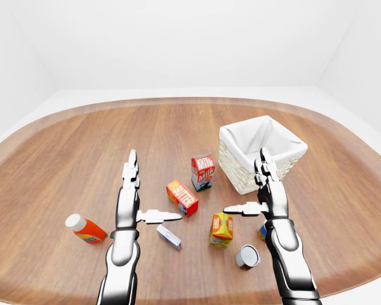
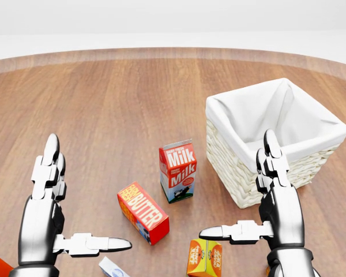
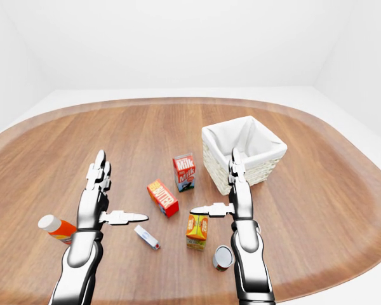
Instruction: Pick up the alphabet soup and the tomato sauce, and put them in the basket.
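- Brown wooden desk (image 2: 104, 104), round at the top edge.
- White-lined woven basket (image 2: 242, 179) at the right, open on top.
- Red milk carton (image 2: 177, 171) standing upright, just left of the basket.
- Red butter box (image 2: 142, 212) lying below the milk carton, near it.
- Orange juice carton (image 2: 205, 258) cut off at the bottom edge.
- Left robot hand (image 2: 66, 216) open, fingers spread, holding nothing.
- Right robot hand (image 2: 256, 199) open too, partly covering the basket.

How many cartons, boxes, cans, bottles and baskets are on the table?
Cartons: 2, milk and juice
Boxes: 2, butter and a small white one
Cans: 2, one half hidden
Bottles: 1
Baskets: 1
Total: 8
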Motion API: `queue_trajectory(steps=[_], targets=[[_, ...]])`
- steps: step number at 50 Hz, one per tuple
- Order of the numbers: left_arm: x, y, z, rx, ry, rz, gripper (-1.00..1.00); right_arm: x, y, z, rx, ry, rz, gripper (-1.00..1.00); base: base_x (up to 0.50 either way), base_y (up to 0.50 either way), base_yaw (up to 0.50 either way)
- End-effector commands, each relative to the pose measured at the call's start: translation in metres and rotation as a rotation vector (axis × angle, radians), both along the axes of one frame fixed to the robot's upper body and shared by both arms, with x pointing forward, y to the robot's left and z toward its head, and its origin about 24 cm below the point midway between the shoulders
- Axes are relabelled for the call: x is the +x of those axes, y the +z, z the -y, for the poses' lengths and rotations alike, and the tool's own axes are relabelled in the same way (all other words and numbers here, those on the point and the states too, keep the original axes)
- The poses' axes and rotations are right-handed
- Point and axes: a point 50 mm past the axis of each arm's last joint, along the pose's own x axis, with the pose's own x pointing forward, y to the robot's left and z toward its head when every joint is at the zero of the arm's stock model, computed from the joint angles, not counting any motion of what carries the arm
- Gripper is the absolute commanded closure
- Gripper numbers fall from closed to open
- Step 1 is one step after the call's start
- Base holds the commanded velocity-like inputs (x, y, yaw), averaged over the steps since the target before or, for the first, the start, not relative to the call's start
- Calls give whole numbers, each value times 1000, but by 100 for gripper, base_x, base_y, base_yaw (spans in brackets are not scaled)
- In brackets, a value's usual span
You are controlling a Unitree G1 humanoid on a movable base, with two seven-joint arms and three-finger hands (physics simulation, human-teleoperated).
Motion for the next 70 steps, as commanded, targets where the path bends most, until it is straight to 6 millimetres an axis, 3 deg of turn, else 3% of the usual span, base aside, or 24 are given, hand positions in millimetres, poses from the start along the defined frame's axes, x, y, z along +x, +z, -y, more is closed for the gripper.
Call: queue_trajectory(steps=[1, 20, 24, 31, 41, 48, 63, 70], targets=[[1, -2, 0, -3, -3, -10, -100, 0, 0, 0, 0, 1, -1, -100, 29, 0, 0], [1, -2, 0, -3, -2, -10, -100, 0, -1, 1, 2, 3, -5, -100, 2, 0, 0], [1, -3, 0, -6, 0, -12, -100, 0, -12, 6, 4, -13, -51, -100, 0, 0, 0], [0, -4, 0, -4, 1, -17, -100, -2, 10, 18, -19, -51, 42, -100, 0, 0, 0], [-1, -4, 0, -1, 1, -19, -100, -4, 26, 38, -187, -141, 90, -100, 0, 0, 0], [-1, -5, 0, -1, 0, -20, -100, -3, 21, 41, -375, -151, 44, -100, 0, 0, 0], [0, -5, 0, 2, 1, -22, -100, -7, 12, 45, -598, -133, -33, -100, 0, 0, 0], [-1, -4, 0, 3, 2, -19, -100, -13, 17, 49, -677, -131, -38, -100, 0, 0, 0]])
